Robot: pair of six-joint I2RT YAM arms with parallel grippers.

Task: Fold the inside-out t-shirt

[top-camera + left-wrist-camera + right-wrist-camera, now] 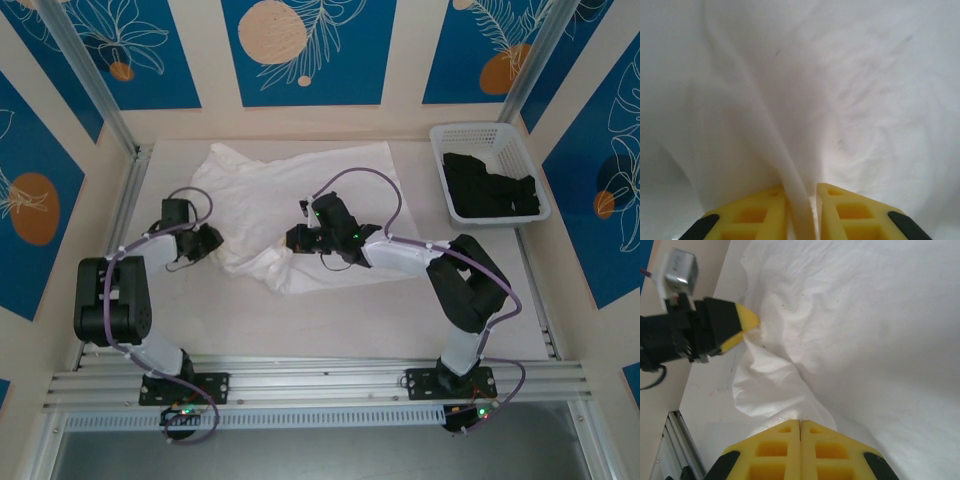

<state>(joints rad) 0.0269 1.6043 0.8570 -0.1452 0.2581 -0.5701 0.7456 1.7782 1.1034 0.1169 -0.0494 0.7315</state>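
The inside-out t-shirt [290, 185] lies crumpled, white and wrinkled, on the table's middle left. My left gripper [213, 241] is at its left edge. In the left wrist view the yellow fingers [760, 212] are partly open around a raised fold of the t-shirt [795, 165] that runs between them. My right gripper [296, 238] sits at the shirt's near edge. Its yellow fingers [775, 447] are pressed together, and a ridge of the t-shirt [790, 385] is drawn up into their tips. The left gripper's yellow tip [747, 322] touches the cloth close by.
A white basket [478, 131] holding a black garment [495, 185] stands at the back right. Aluminium rails [320, 380] run along the near edge, with slanted posts at both back corners. Bare table [330, 320] lies in front of the shirt.
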